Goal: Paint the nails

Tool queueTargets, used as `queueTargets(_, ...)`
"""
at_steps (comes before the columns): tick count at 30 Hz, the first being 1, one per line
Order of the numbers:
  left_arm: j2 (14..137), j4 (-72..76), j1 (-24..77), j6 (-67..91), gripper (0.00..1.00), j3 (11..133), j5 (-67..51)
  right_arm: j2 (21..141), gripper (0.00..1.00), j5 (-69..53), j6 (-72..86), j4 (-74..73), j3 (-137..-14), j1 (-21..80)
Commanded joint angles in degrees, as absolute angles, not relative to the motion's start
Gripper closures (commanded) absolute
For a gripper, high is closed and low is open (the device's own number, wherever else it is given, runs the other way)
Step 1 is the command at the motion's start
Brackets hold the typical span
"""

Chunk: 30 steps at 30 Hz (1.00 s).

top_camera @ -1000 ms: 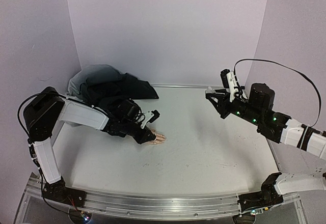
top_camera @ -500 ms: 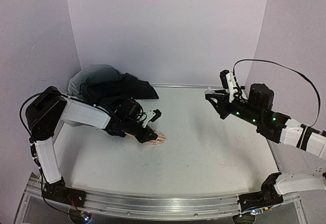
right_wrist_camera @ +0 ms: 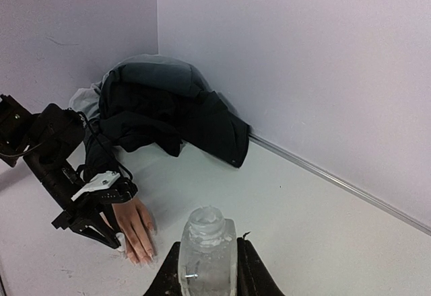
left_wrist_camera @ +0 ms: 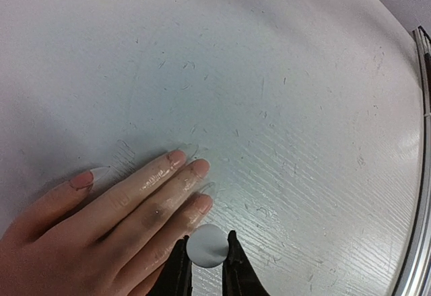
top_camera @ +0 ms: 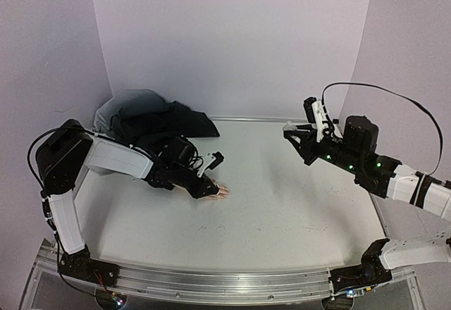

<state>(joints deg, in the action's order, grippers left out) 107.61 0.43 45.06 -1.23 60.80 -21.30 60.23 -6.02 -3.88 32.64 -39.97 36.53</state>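
Peach against white: the mannequin hand (top_camera: 219, 192) lies palm down on the table (top_camera: 282, 204), left of centre, fingers stretched toward the middle. Since a second ago, very little has moved. The left arm has crept a touch forward and settled, and over the last half second it looks unchanged. The left gripper (top_camera: 205, 187) still sits low over the back of that hand. The right arm has hardly budged, its right gripper (top_camera: 294, 132) still held up over the far right of the table.

From the left wrist, the left gripper (left_wrist_camera: 207, 239) is pinched narrow on a small white round piece (left_wrist_camera: 207, 247), seen end-on. It sits just beside the outermost visible fingertip. The nails (left_wrist_camera: 201, 166) sit at the ends of the spread fingers. Those on the long fingers are close to the skin tone, while the leftmost nail (left_wrist_camera: 82, 179) is a deeper pink. Light glints off the fingers. I cannot tell whether any polish on them is wet.

Over at the right wrist, the right gripper (right_wrist_camera: 207, 272) is clamped on a clear bottle (right_wrist_camera: 207, 249), upright, with its neck open at the top. Behind the hand, a dark heap of clothing (right_wrist_camera: 161, 107) fills the far left corner.
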Motion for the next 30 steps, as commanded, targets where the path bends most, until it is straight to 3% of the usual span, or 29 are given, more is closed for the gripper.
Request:
queueTargets(1, 102.4, 2.0, 44.8, -1.0, 1.0, 60.4, -19.8, 60.5, 1.0, -6.7, -4.3, 37.3, -40.8, 36.7)
queueTargets(30, 104.6, 0.8, 44.5, -2.2, 1.0, 59.9, -17.8, 60.4, 1.0, -7.0, -4.2, 36.8, -41.0, 36.7)
